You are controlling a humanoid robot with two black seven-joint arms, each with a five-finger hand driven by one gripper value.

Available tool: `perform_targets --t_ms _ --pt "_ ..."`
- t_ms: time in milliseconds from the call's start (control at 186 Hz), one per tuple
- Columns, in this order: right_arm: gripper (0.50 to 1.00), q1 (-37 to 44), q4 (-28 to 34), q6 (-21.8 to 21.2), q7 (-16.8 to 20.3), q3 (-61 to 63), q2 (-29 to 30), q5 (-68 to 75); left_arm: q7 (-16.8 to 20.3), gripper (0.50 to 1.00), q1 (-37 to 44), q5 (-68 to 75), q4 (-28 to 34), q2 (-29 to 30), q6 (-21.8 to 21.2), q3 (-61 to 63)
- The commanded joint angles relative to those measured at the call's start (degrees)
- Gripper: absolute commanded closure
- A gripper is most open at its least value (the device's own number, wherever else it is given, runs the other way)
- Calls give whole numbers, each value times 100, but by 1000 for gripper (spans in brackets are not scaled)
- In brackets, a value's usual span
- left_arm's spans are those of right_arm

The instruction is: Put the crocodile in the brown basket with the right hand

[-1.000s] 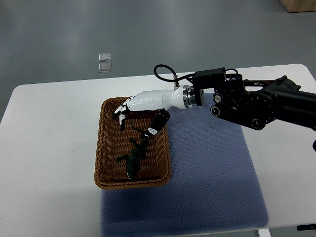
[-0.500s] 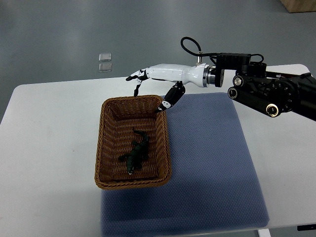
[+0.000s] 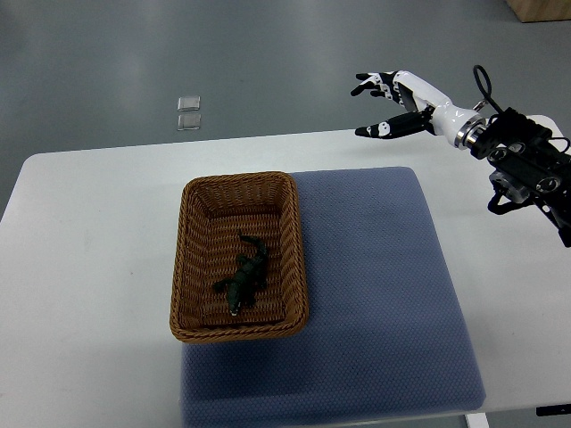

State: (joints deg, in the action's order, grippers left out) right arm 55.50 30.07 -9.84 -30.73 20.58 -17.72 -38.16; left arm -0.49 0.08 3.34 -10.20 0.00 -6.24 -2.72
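Top view: a dark green toy crocodile lies in the brown wicker basket on a white table. The right hand, fingers spread, holds nothing.

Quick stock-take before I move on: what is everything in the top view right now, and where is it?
table: one, white, fills most of the view
mat: one, blue-grey, on the table, centre to right
basket: one, brown wicker, on the mat's left side
crocodile: one, dark green, lying inside the basket
small square pieces: two, clear, on the grey floor beyond the table
box: one, tan, top right corner, only partly in view
right hand: one, white with black fingertips, open and empty, raised near the table's far right edge
left hand: not in view
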Motion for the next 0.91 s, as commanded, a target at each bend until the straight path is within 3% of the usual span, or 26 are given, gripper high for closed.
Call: perform_targets --t_ms 0,91,247,527,909 --pt "587 -110 -177 0 5 -1 -56 695 -3 500 1 0 0 0 0 0" --pt "587 -233 -212 8 111 -1 -126 1250 -3 500 1 0 0 0 0 0" --pt "585 -312 -212 0 638 16 -144 2541 -3 500 1 0 0 0 0 0" --pt "583 -558 -168 -123 1113 16 -179 4150 6 500 1 -9 0 0 0 0" --pt "572 -646 -168 -132 1078 8 -152 4185 6 500 1 -9 0 0 0 0"
